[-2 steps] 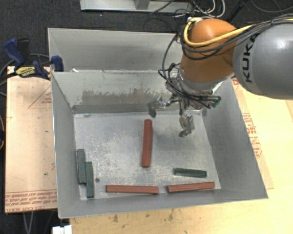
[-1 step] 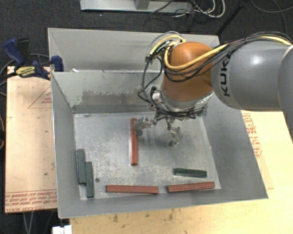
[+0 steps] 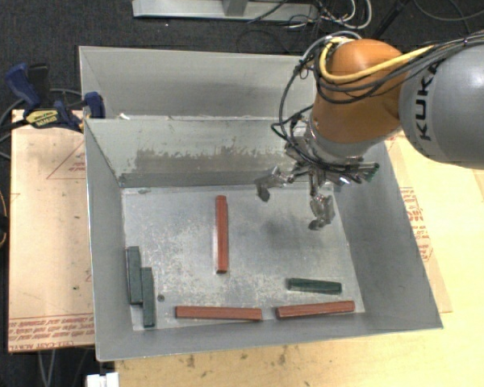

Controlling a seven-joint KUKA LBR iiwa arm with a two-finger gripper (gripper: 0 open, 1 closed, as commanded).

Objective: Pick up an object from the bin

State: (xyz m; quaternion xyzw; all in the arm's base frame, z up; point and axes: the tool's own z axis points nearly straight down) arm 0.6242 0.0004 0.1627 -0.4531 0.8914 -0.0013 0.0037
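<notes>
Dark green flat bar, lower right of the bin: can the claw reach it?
Probably yes: the dark green flat bar lies uncovered, with nothing between it and the open claw.

Grey arm (image 3: 460, 103) reaching in from right, orange wrist (image 3: 359, 95) pointing down, tool (image 3: 292, 204) fingers spread apart

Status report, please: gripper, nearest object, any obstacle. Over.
Gripper open, nothing between fingers, above bare bin floor, upper right. Nearest: dark green bar at lower right, untouched. Nothing between them.
</notes>
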